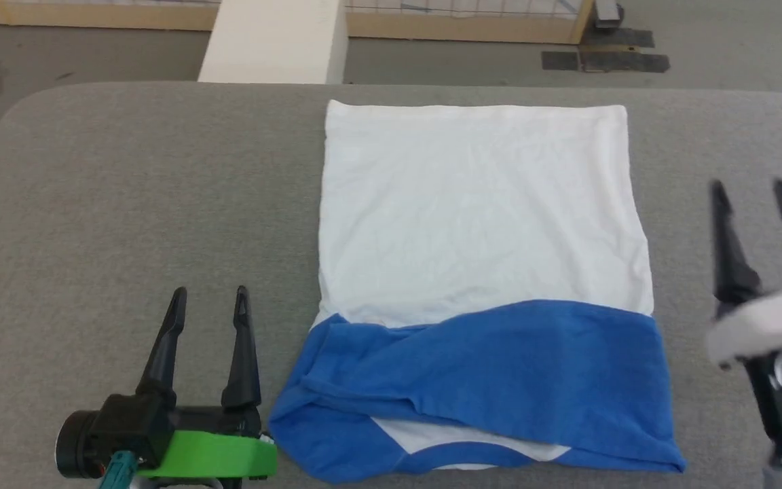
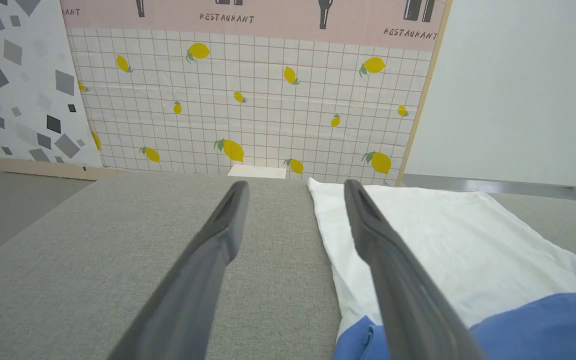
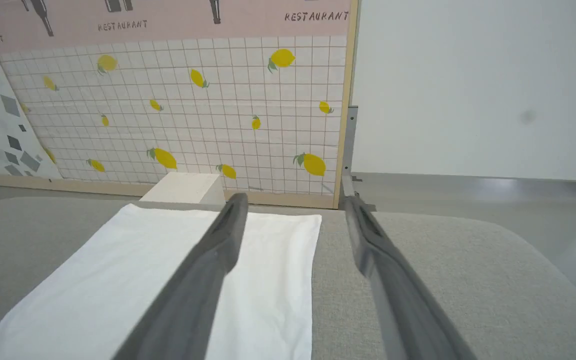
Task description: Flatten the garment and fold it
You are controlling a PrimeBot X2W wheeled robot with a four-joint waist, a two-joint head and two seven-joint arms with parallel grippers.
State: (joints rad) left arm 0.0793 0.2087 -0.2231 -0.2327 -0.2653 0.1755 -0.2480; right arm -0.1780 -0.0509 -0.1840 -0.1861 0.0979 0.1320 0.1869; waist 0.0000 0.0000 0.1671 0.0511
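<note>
- The garment (image 1: 479,224) lies flat on the grey table (image 1: 126,204), folded into a rectangle. Its white part is on the far side and its blue band on the near edge.
- The left claw (image 1: 210,293) hovers just left of the blue band, fingers spread, holding nothing.
- The right claw (image 1: 749,187) is right of the garment, spread and empty.

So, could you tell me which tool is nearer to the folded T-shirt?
Left. The left tool sits just beside the blue corner of the T-shirt; the right tool stands farther off its right edge.
</note>
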